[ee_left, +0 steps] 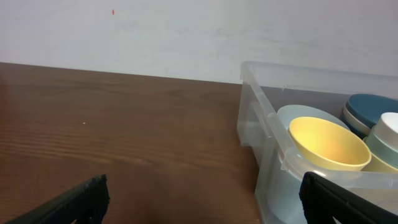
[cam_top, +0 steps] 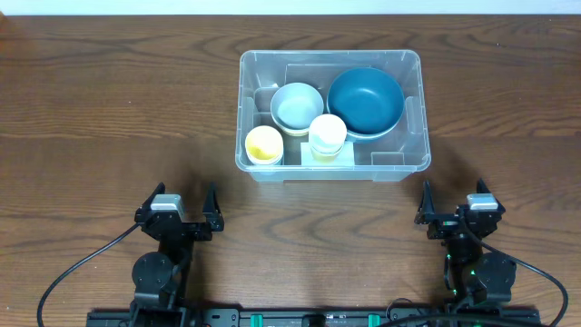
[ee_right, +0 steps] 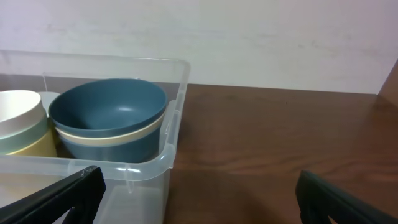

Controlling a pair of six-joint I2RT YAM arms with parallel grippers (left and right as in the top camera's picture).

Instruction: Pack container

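The container (cam_top: 327, 54) stands on the wooden tabletop (cam_top: 109, 109), toward the far edge and slightly right of the middle, with its long sides running along that edge. Inside it, a dark blue bowl (cam_top: 365, 100) fills the far right part. The right wrist view shows it nested on a paler one, close to the container's corner wall (ee_right: 177, 118). A light grey-blue bowl (cam_top: 297, 104) sits just left of it. A yellow cup (cam_top: 264, 143) stands in the near left corner, and a white cup (cam_top: 328, 132) stacked on others stands near the middle of the near wall. The left gripper (cam_top: 180, 211) rests by the near edge, left of the container and well apart from it, its jaws spread wide with nothing between them. The right gripper (cam_top: 461, 213) sits by the near edge toward the right, just as wide and holding nothing. The left wrist view shows the yellow cup (ee_left: 329, 142) behind the clear wall
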